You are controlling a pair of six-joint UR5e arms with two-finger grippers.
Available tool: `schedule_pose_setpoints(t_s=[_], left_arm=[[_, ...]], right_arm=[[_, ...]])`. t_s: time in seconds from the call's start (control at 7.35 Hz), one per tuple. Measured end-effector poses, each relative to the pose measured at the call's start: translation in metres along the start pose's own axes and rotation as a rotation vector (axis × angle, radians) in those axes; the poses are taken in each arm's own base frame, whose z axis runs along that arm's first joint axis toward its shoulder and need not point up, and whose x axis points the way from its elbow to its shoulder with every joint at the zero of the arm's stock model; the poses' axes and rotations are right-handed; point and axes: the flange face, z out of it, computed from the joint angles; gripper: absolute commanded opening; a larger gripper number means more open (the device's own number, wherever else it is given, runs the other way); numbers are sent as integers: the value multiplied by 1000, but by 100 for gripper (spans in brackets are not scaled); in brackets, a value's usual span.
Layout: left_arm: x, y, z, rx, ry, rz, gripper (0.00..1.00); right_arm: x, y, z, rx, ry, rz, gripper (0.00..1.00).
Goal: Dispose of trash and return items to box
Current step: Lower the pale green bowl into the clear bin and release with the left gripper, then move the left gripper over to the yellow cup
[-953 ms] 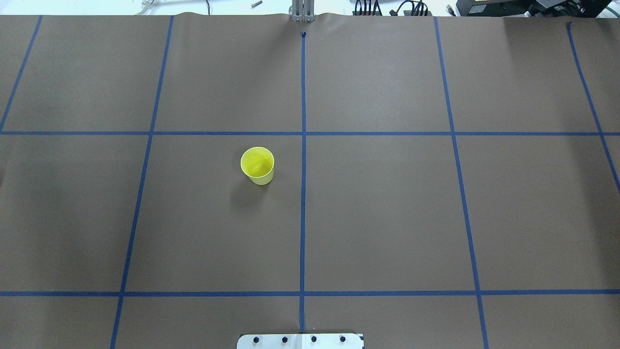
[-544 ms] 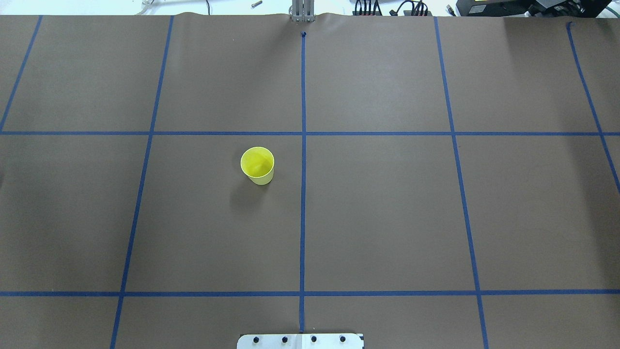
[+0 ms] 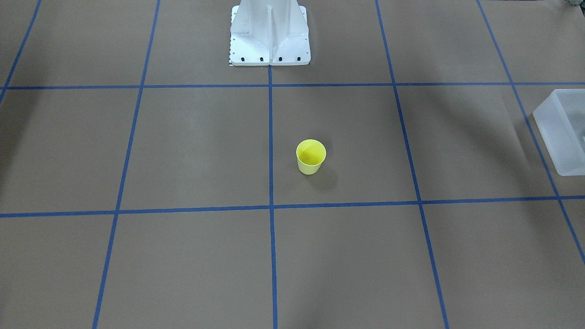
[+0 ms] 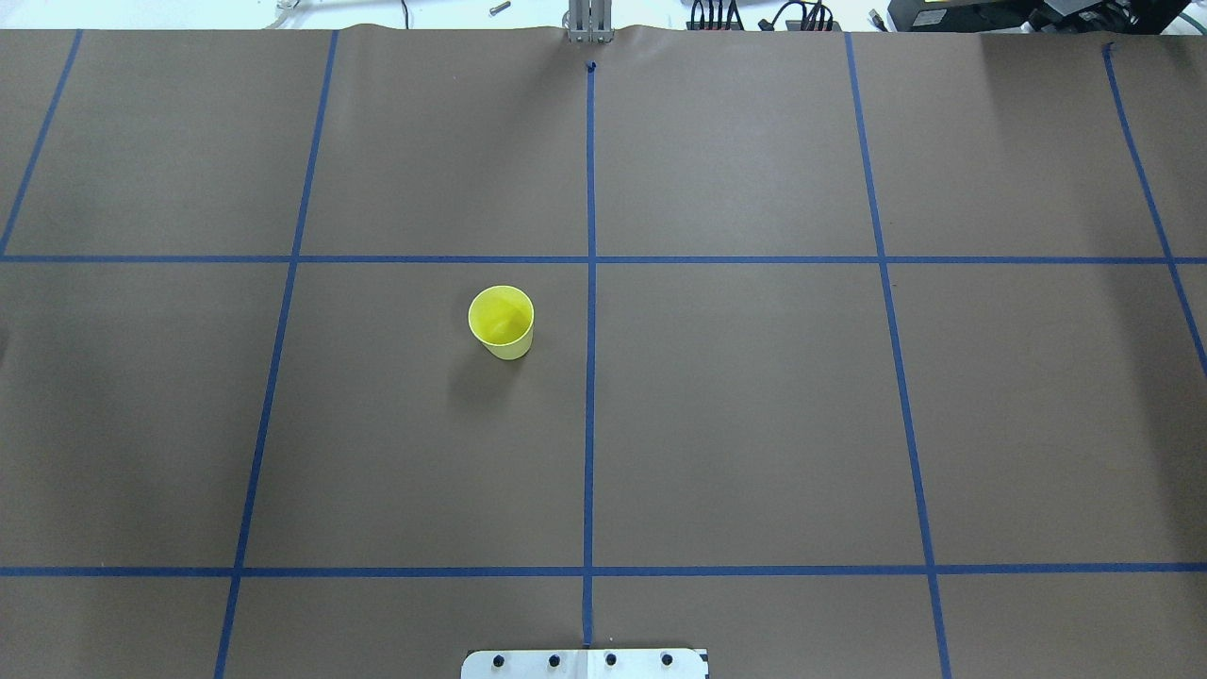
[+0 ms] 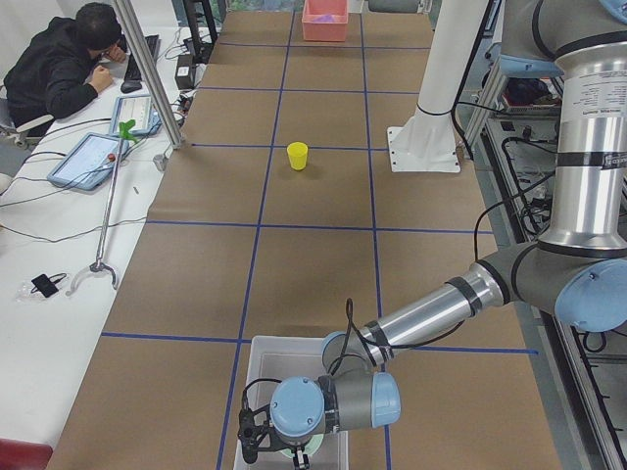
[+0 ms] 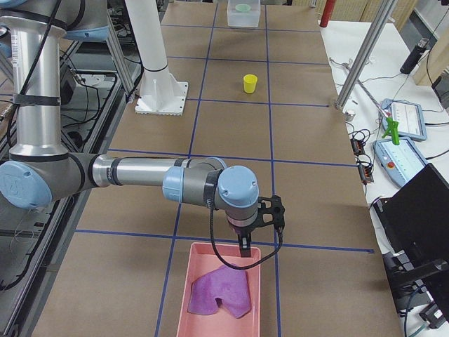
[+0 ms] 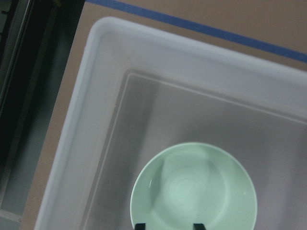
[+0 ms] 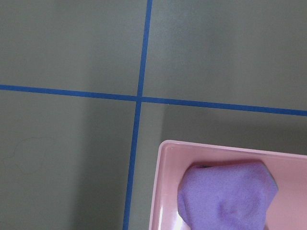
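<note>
The yellow cup [image 4: 502, 322] stands upright and alone near the table's middle; it also shows in the front view [image 3: 311, 156] and both side views [image 5: 297, 156] [image 6: 250, 83]. The frosted-white box [image 7: 96, 96] sits at the table's left end [image 3: 564, 137] [image 5: 257, 367]. The pale green bowl [image 7: 194, 189] lies flat on its bottom. My left gripper [image 7: 168, 225] hangs over the box above the bowl's near rim, jaws apart and empty. My right gripper [image 6: 245, 254] is over a pink tray [image 6: 203, 247]; I cannot tell whether it is open or shut.
The pink tray [image 8: 165, 182] at the table's right end holds a crumpled purple piece [image 8: 228, 196]. The white robot base [image 3: 269, 41] stands at the table's near middle edge. An operator [image 5: 59, 59] sits beyond the far edge beside tablets and cables.
</note>
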Motion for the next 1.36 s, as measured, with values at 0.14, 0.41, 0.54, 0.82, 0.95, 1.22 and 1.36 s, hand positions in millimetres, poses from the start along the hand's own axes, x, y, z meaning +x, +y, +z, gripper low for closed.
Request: schedule_pose_setpoints(t_s=[0.14,0.41,0.54,0.82,0.95,1.22,1.36], left_arm=[[26,-11,-37,49,50,17,99],[115,-24,-132,101,96,46,99],[175,-23,-178,108,106,33,99],[308,-8,-211,89,133,-24,99],[373,-1,-210,61,156,-52,99],[498,24,-190,-22,188,-99,99],[552,39,-173,-50,176,-119,99]], right_arm=[[-1,0,0,0,-3,2,100],[0,5,2,-5,-7,11,100],[1,7,3,-8,-8,14,100],[2,9,6,-14,-7,17,100],[3,10,7,-17,-6,18,100],[5,17,12,-25,-9,63,100],[7,22,16,-32,-7,110,100]])
